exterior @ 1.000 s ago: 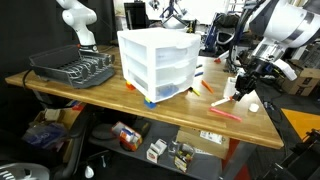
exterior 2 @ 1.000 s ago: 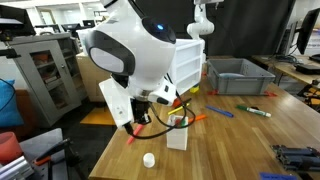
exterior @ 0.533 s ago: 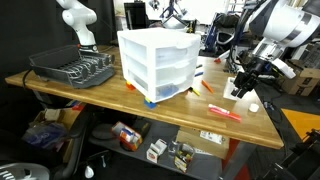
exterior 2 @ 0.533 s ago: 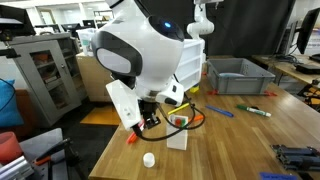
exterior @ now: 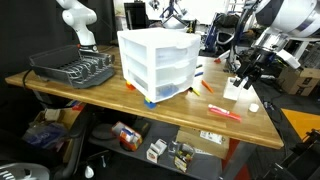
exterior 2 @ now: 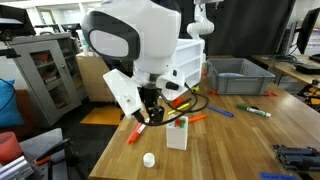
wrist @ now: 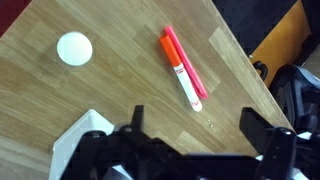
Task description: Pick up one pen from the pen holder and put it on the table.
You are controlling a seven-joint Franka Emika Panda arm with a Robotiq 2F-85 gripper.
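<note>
Two orange-red pens (wrist: 180,68) lie side by side on the wooden table (wrist: 60,95), close to its corner edge. In an exterior view they show as an orange streak (exterior 2: 135,131) by the edge. The pen holder (exterior 2: 177,133) is a small white box standing just beside them, with pen tips showing above it; it also appears under the arm (exterior: 237,90) and as a white corner (wrist: 80,135). My gripper (wrist: 195,125) hangs above the table between holder and pens, open, with nothing between its fingers. It shows in both exterior views (exterior: 248,72) (exterior 2: 150,110).
A small white round object (wrist: 74,48) lies near the holder. A large white drawer unit (exterior: 157,62) and a dark dish rack (exterior: 75,68) stand further along. Loose pens (exterior 2: 222,112) and a grey bin (exterior 2: 240,78) sit beyond; a red pen (exterior: 225,112) lies near the front edge.
The gripper's jaws have gone from shut to wide open, and the arm has lifted up away from the table surface beside the holder.
</note>
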